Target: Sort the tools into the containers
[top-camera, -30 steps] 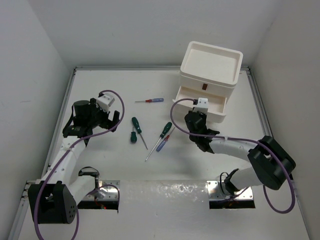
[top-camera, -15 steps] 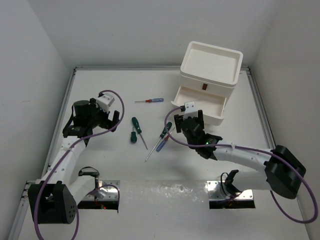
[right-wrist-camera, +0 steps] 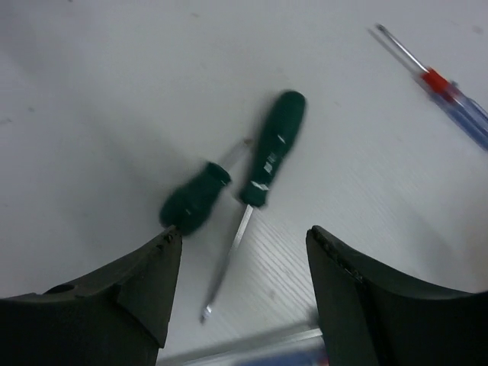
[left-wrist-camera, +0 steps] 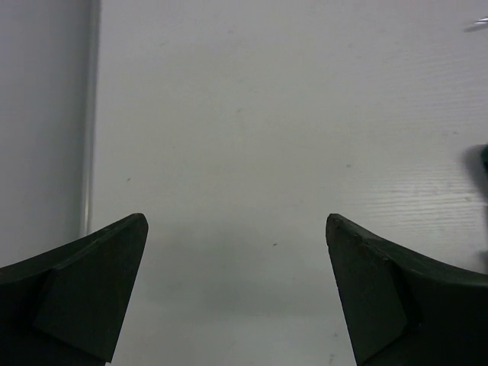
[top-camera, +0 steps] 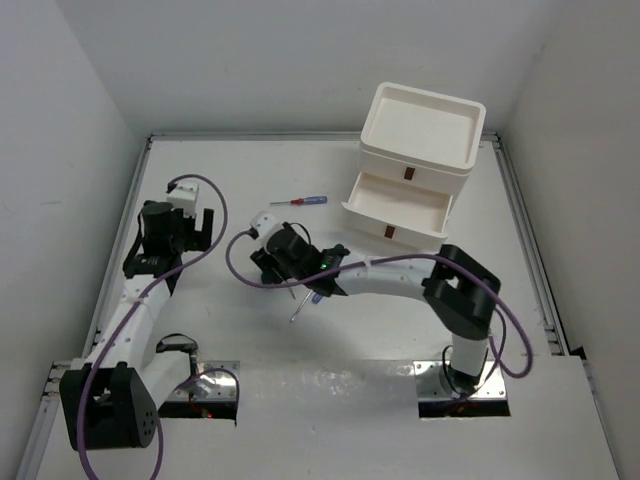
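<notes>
In the right wrist view, a long dark-green-handled screwdriver [right-wrist-camera: 271, 149] and a stubby green one [right-wrist-camera: 194, 200] lie on the table just ahead of my right gripper [right-wrist-camera: 244, 232], which is open with nothing between its fingers. A thin blue-and-red screwdriver [right-wrist-camera: 450, 95] lies further off at the right. From above, my right gripper [top-camera: 268, 262] hangs over the green tools and hides them. Another thin blue-handled screwdriver [top-camera: 315, 293] pokes out under that arm. The white drawer stack [top-camera: 420, 150] has its lower drawer [top-camera: 395, 212] pulled out. My left gripper [left-wrist-camera: 236, 221] is open over bare table.
A blue-and-red screwdriver [top-camera: 300, 201] lies alone towards the back of the table, left of the drawers. The raised table rim [top-camera: 130, 200] runs close to the left arm. My left gripper [top-camera: 200, 232] sits near the left side.
My right arm swung left from the open drawer to above the green screwdrivers, and its gripper opened. The left gripper shifted slightly back and left, still open.
</notes>
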Controlling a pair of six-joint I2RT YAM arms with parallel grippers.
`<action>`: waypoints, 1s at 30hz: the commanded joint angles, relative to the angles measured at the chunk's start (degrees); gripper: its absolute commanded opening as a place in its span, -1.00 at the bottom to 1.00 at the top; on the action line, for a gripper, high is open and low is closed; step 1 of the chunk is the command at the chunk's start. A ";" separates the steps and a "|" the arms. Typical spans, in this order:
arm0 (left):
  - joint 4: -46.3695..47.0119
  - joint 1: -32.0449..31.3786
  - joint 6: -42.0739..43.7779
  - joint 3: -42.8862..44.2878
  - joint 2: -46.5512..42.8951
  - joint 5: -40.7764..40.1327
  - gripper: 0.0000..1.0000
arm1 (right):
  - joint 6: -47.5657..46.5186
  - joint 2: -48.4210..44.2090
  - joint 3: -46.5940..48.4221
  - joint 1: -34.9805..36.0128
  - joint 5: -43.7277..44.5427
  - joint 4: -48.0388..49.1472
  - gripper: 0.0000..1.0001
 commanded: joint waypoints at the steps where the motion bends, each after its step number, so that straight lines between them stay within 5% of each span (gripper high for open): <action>1: 3.33 5.23 -2.71 -2.03 -2.48 -7.19 1.00 | -2.64 7.23 10.83 -1.33 -10.54 -2.05 0.30; 6: 3.07 10.44 -2.88 -2.38 -2.40 -2.19 1.00 | 1.04 19.72 24.74 -3.26 -9.85 -8.03 0.29; 19: 3.86 10.44 -2.00 -3.09 -0.46 0.45 1.00 | 5.19 28.61 27.49 -7.48 -6.95 -5.92 -0.06; 25: 3.42 10.44 -1.74 -3.09 -0.55 1.24 1.00 | 9.66 28.01 23.81 -10.81 -5.53 -4.61 -0.43; 29: 3.42 10.44 -1.65 -3.09 -0.46 2.30 1.00 | 9.60 24.59 17.13 -12.58 -7.29 1.36 -1.00; 30: 3.33 10.44 -1.56 -3.09 -0.37 2.47 1.00 | 8.28 24.14 16.86 -12.58 -7.56 1.63 -1.00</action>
